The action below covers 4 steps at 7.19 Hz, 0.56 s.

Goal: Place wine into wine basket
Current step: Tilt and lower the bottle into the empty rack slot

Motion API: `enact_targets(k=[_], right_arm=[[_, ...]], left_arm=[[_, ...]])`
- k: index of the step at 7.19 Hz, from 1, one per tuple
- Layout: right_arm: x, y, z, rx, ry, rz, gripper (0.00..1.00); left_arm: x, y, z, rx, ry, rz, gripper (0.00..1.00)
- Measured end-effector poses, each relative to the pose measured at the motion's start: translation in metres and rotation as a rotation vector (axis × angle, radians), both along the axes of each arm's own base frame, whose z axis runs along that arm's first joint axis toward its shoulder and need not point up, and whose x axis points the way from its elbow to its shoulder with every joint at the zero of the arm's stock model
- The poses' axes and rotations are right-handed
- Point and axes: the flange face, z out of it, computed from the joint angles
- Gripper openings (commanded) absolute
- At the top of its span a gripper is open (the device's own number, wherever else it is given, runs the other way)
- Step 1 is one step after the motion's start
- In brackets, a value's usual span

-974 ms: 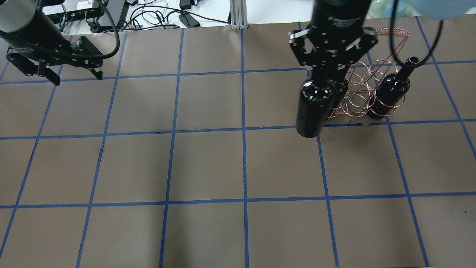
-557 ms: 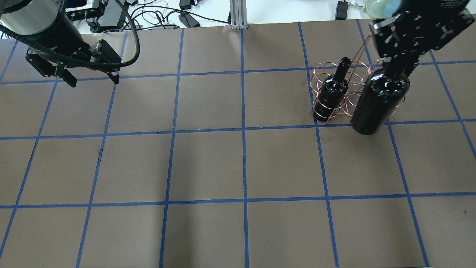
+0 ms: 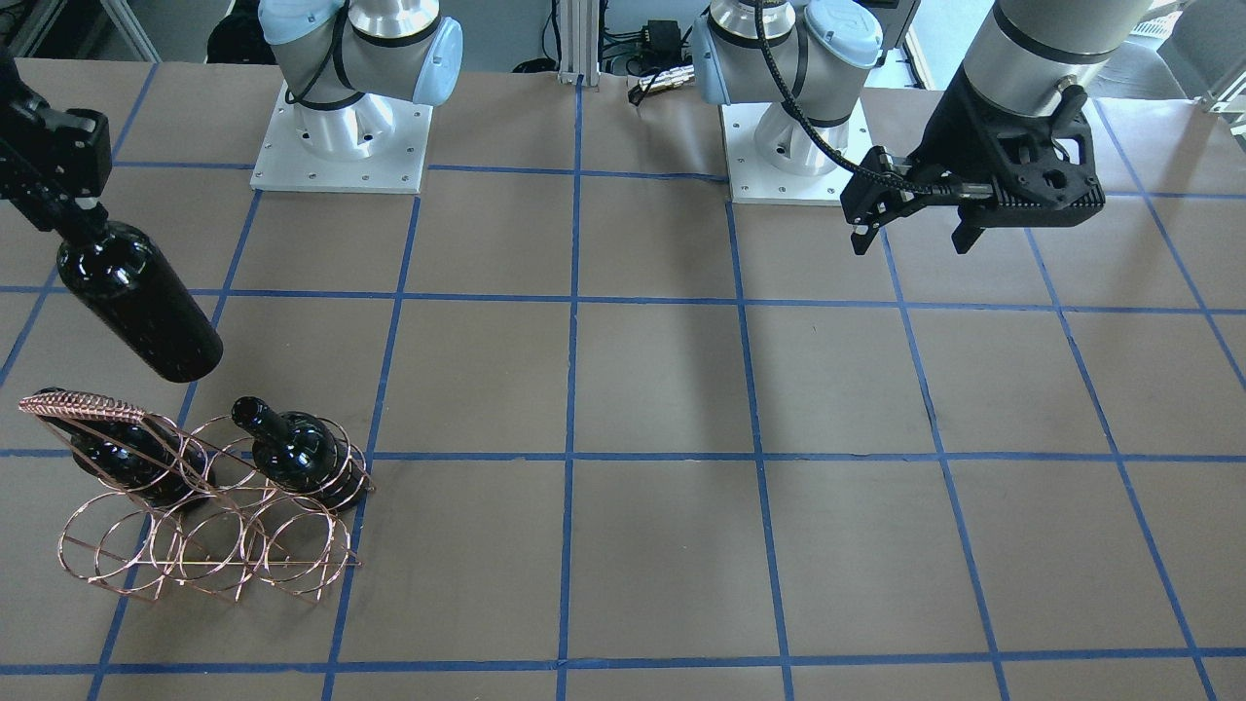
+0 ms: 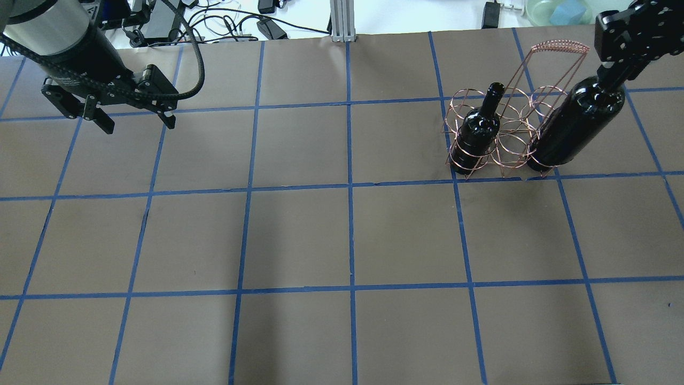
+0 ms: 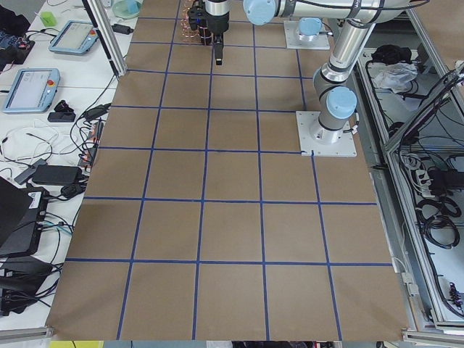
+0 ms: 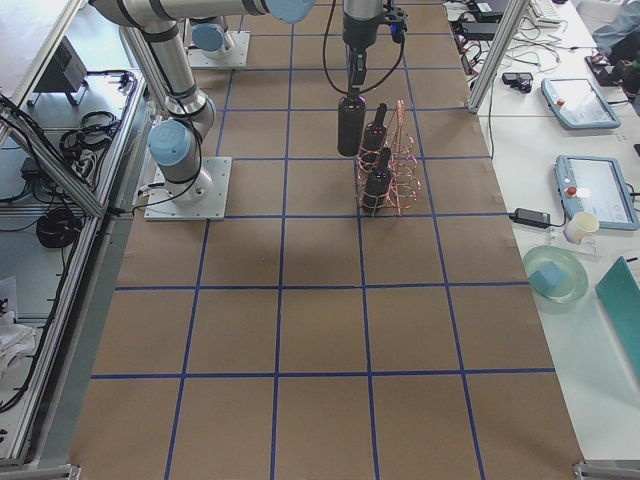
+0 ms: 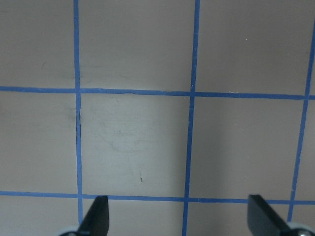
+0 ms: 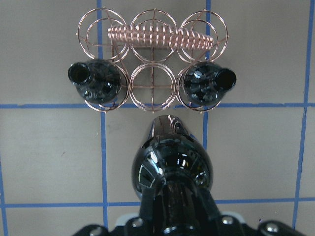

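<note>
My right gripper (image 4: pixel 610 72) is shut on the neck of a glossy black wine bottle (image 4: pixel 580 125) and holds it above the table, upright, on the robot's side of the rose-copper wire basket (image 4: pixel 507 144). In the right wrist view the held bottle (image 8: pixel 172 162) hangs just in front of the basket's (image 8: pixel 152 93) near row. Two like bottles (image 8: pixel 96 81) (image 8: pixel 206 83) stand in that row's end rings; the middle ring and the back row hold nothing. In the overhead view the held bottle hides one of them. My left gripper (image 4: pixel 136 118) is open and empty, far off to the left.
The basket's coiled handle (image 4: pixel 561 47) rises over its middle. Cables and boxes (image 4: pixel 214 21), a metal post (image 4: pixel 339 18) and a bowl (image 4: pixel 550 10) lie beyond the table's far edge. The arm bases (image 3: pixel 341 136) (image 3: pixel 798 146) stand at the robot's side.
My right gripper has carried the bottle rightward in the overhead view, from the basket's left end past its right end. My left gripper has shifted slightly right and stays open.
</note>
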Motion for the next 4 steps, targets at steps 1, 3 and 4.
enact_targets(k=[1, 3, 4], right_arm=[[0.0, -0.013, -0.008, -0.02, -0.006, -0.006, 0.0], [0.013, -0.035, -0.023, -0.043, -0.024, -0.019, 0.0], [0.022, -0.043, -0.03, -0.046, -0.025, -0.017, 0.0]], left_arm=[[0.0, 0.001, 0.0, 0.001, 0.0, -0.001, 1.0], [-0.001, 0.001, 0.001, 0.001, 0.0, -0.012, 1.0], [-0.002, 0.002, 0.001, 0.001, 0.004, -0.015, 1.0]])
